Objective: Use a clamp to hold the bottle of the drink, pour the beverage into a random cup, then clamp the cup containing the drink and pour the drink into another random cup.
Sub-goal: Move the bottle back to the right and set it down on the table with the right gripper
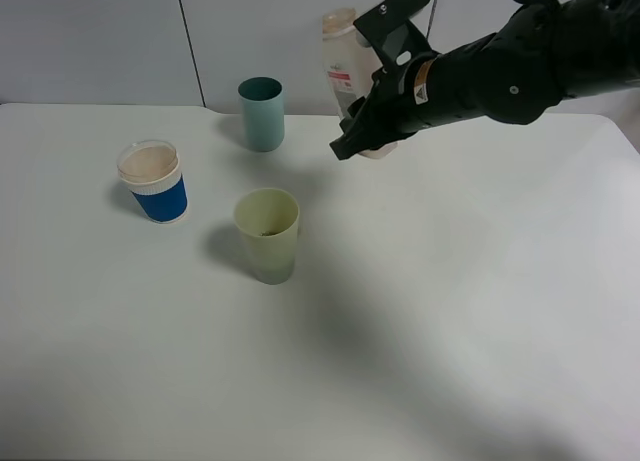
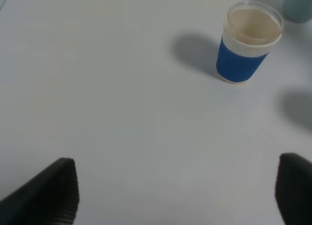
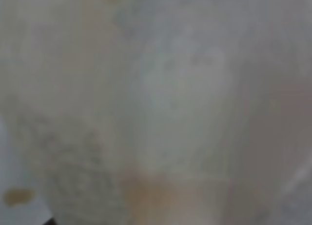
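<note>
Since the pour had to begin with the bottle, the right gripper is the working tool. Its jaws are closed down on the lower body of the drink bottle, which stands behind and to the right of the pale green cup. The right wrist camera sees only the bottle's pale wall, blurred and filling the frame, which shows how close the grip sits. The low hold, I judge, leaves the neck free to swing over a rim. The bottle looks roughly upright with a slight lean. It is held off the table, but I cannot tell whether a cap is on.

3 cups stand mouth-up and well apart, which gives the arm room to tip the bottle over any of them. The teal cup is straight behind the pale green cup, and the blue-sleeved cup is to its left. The teal cup looks the shortest reach from the bottle.

The left gripper is spread wide with nothing between its fingers. It is outside the high camera's view, and its own camera looks across bare table at the blue-sleeved cup. It is parked clear, I judge, so the right arm can sweep freely — the drink has already been poured into the pale green cup, and the bottle is now being carried away.
</note>
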Robot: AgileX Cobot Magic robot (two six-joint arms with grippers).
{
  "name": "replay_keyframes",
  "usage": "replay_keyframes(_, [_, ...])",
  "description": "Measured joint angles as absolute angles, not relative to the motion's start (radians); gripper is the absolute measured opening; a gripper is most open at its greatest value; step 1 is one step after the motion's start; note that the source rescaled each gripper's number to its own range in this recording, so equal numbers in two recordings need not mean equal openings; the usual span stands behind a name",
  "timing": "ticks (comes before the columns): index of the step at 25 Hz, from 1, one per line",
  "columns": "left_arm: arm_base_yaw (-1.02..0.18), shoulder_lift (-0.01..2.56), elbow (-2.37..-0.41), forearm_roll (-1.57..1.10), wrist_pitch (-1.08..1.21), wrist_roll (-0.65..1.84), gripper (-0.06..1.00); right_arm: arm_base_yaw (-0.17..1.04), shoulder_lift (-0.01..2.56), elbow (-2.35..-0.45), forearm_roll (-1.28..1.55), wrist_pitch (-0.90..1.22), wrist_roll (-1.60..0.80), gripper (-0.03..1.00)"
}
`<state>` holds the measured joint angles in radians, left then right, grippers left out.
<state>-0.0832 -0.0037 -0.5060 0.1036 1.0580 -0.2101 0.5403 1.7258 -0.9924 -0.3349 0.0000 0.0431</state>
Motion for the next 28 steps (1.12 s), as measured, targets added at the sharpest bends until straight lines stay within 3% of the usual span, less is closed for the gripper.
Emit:
replay_keyframes(12, [-0.083,-0.004,-0.506,0.104,1.058,-0.210,0.88,0.434,1.725,-0.616,0.048,-0.691,-0.317,0.00])
replay_keyframes(28, [-0.083,-0.004,-0.506,0.104,1.058,-0.210,0.88,0.297,1.774,-0.579,0.102,-0.915,-0.346,0.00])
